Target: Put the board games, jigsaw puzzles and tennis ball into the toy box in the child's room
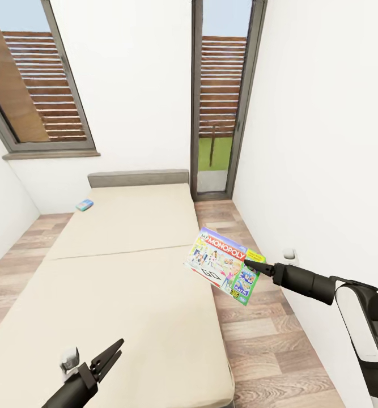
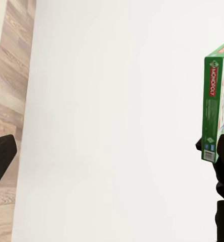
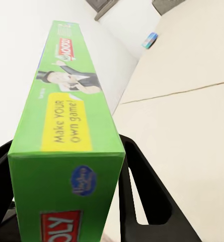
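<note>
The child's room has white walls, a wood-plank floor, a window and a tall glazed door. The bed with its beige mattress and grey headboard takes up most of the floor; its near end is cut off by the edge of the head view. A small blue box lies on the mattress near the headboard, too small to read. The right end effector is closed on the edge of a Monopoly board game, held tilted in the air beside the bed, over the floor. The left end effector hangs over the mattress, its fingers wide open and holding nothing; its arm is mostly cut off.
</note>
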